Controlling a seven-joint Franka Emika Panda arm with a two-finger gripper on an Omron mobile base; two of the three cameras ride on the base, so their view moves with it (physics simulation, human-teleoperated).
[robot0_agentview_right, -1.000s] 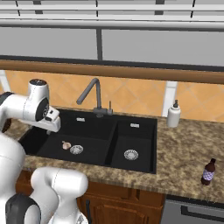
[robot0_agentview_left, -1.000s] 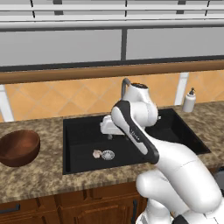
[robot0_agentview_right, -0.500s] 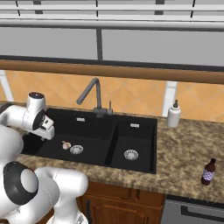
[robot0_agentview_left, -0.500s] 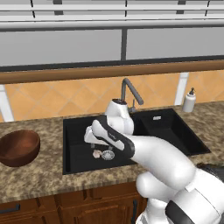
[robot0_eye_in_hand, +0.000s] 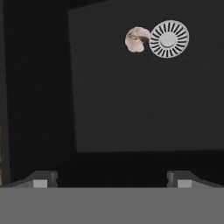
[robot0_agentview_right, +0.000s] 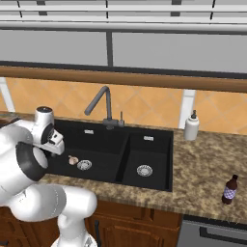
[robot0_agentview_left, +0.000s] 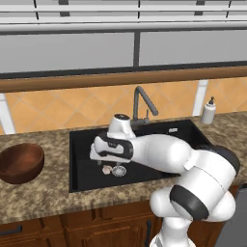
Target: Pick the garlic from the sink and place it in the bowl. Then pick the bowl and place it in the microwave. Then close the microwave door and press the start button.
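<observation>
Hand view: gripper held wide apart, empty; garlic touching drain, so fingers may snag it.

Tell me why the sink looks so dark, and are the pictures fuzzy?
Hand view: the sink floor is dim grey with near-black walls, so the pale garlic and the metal drain strainer stand out brightly; edges look slightly soft. Left base view: even light, the bowl shows a gentle sheen, no harsh glare. Right base view: evenly lit and a little soft, with the basins staying flat black.
</observation>
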